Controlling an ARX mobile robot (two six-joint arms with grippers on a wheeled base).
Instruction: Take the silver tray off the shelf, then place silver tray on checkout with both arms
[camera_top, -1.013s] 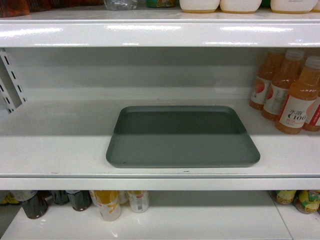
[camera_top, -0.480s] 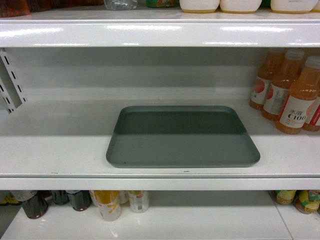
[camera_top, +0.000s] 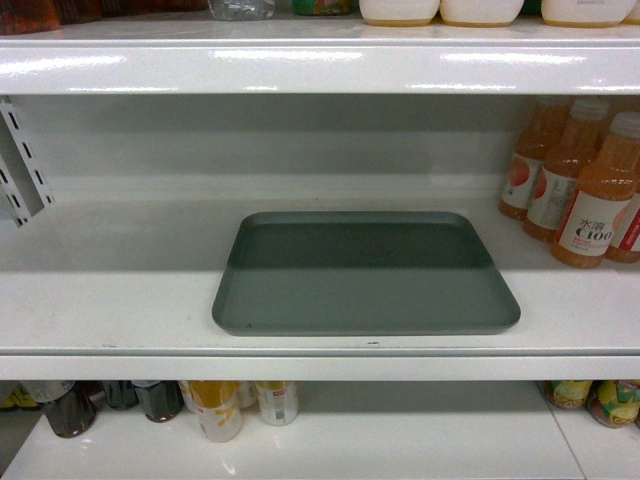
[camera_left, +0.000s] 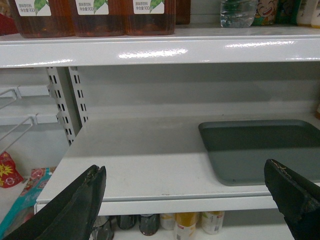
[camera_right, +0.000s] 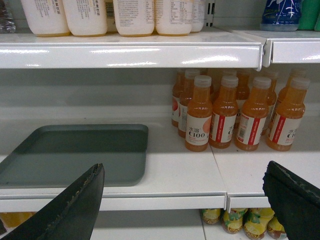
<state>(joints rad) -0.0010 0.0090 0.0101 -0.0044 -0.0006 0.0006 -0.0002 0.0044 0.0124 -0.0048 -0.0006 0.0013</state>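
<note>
Nothing has shifted across the last second in the head view: the dark grey-green tray (camera_top: 365, 272) lies flat on the middle shelf (camera_top: 120, 300) exactly where it lay before, near the front edge, and neither arm shows there. That stillness suggests the task sits at its very start, with both arms waiting short of the shelf and the reach not yet begun.

Going left to right, the left pincer (camera_left: 185, 200) is spread wide, its two black fingers at the lower corners of the left wrist view. Ahead of it and to its left stand the perforated uprights (camera_left: 65, 105); straight ahead lies bare white shelf board; ahead and to its right sits the tray's left end, well apart from the fingertips. Above, brown bottles with white labels (camera_left: 95, 15) line the upper board.

The right pincer (camera_right: 182, 200) is likewise spread wide and holds nothing. The tray's right end lies ahead and to its left, apart from the fingers. Straight ahead and to its right stand orange juice bottles (camera_right: 225, 112), just beside the tray's right rim at the back. White bottles (camera_right: 135, 15) fill the shelf above.

To my eye the next move calls for each pincer to come in level toward its own end of the tray and close on the low rim. The right side looks the tighter, since the juice bottles stand close to that edge and could be knocked. The checkout is not in any view.
</note>
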